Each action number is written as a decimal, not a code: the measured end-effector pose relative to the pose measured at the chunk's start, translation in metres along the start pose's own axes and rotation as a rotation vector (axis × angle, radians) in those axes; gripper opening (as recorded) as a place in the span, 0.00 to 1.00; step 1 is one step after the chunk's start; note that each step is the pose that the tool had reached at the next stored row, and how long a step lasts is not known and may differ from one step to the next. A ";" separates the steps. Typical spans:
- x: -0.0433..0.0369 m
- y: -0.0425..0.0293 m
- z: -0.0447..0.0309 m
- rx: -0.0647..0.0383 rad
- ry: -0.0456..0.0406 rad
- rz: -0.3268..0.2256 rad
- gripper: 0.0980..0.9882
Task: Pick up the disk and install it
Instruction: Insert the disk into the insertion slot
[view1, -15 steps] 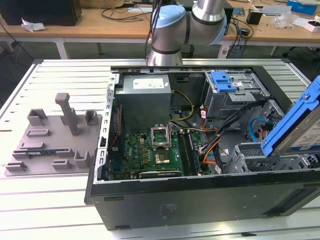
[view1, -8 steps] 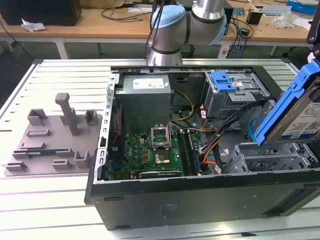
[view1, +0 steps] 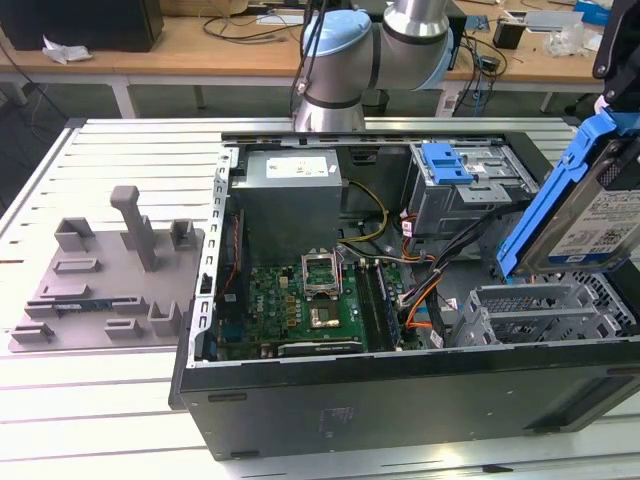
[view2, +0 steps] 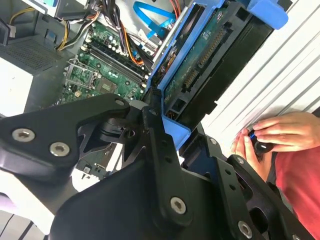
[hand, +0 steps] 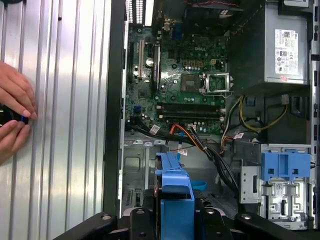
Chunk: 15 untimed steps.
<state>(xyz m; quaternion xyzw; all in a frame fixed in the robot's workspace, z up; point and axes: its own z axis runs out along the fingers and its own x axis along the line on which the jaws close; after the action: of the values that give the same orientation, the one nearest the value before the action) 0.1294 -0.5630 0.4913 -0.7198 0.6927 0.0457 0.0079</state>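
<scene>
Case (view1: 400, 400): open, motherboard (view1: 310, 300) exposed; a dropped disk would likely strike the drive cage.
Drive cage (view1: 540, 315): grey, just below the disk; a tilted entry could jam on its walls.
Disk (view1: 600, 215): aloft at the exterior view's right, tilted; silver body, white-and-blue label, blue carrier.
Gripper (hand: 175, 220): clamped on the carrier's edges; the plastic may slip.
Cables (view1: 425, 295): beside the cage; could snag.
</scene>
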 end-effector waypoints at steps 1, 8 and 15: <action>0.0000 0.0000 0.0000 0.000 0.0002 0.000 0.30; 0.0000 0.0001 0.0001 0.000 0.0002 0.000 0.30; 0.0000 0.0001 0.0003 0.000 -0.0002 0.002 0.30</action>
<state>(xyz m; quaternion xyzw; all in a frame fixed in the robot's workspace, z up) 0.1293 -0.5630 0.4910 -0.7190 0.6935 0.0457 0.0079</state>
